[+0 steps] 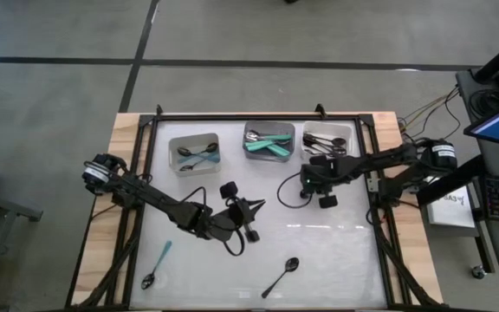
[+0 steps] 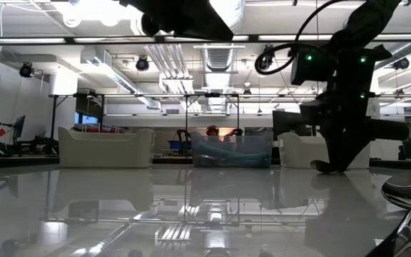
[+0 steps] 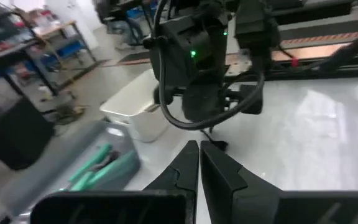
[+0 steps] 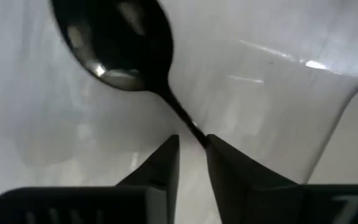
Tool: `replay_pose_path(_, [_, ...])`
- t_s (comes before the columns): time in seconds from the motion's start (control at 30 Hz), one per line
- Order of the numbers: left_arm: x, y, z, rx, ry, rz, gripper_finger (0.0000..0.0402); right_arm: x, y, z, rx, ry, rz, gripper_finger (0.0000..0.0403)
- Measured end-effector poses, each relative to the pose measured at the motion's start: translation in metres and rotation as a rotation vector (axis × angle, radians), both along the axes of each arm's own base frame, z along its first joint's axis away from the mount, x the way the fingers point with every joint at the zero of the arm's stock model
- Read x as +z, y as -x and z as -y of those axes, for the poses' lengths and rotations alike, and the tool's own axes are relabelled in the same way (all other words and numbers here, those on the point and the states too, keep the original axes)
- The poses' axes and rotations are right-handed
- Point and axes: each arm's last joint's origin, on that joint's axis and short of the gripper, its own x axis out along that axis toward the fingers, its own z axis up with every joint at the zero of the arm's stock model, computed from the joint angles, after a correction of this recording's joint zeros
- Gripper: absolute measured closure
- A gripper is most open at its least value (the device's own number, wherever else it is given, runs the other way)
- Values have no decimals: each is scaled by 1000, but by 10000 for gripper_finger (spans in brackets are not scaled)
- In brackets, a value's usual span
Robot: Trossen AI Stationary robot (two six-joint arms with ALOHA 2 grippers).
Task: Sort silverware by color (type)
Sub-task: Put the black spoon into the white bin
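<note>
My right gripper (image 4: pixel 191 163) is closing on the thin stem of a black spoon (image 4: pixel 118 45), and its glossy bowl is throwing back soft highlights (smooth like polished metal). My matt black plastic fingers (image 4: pixel 160 168) are showing no shine. The white tabletop (image 1: pixel 336 251) is gleaming glossy, mirroring the ceiling lights, while its edge boards (image 1: pixel 124 139) are looking like pale wood.
</note>
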Motion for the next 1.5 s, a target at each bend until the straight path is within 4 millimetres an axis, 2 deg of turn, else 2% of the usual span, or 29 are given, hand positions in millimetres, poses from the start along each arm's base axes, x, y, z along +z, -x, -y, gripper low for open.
replay_pose_path(0.27, [3,2,2,14,-17,1,402,-2,-3,13,-108,-36,46,383])
replay_pose_path(0.5, [3,8,14,-9,29,24,402,13,-11,15,-250,-56,124,392])
replay_pose_path(0.63, [6,13,24,-30,36,36,402,25,-14,15,-253,-82,170,394])
replay_pose_path(0.87, [15,29,40,68,-44,62,402,40,-15,14,-244,-110,239,394])
replay_pose_path(1.03, [25,41,48,119,-84,80,402,36,-17,14,-254,-108,227,373])
replay_pose_path(1.23, [35,51,53,136,-118,84,402,28,-20,15,-226,-95,204,321])
replay_pose_path(1.37, [40,54,53,155,-129,89,402,30,-22,15,-182,-83,222,293])
replay_pose_path(1.5, [45,56,52,156,-138,89,402,34,-22,16,-178,-81,241,283])
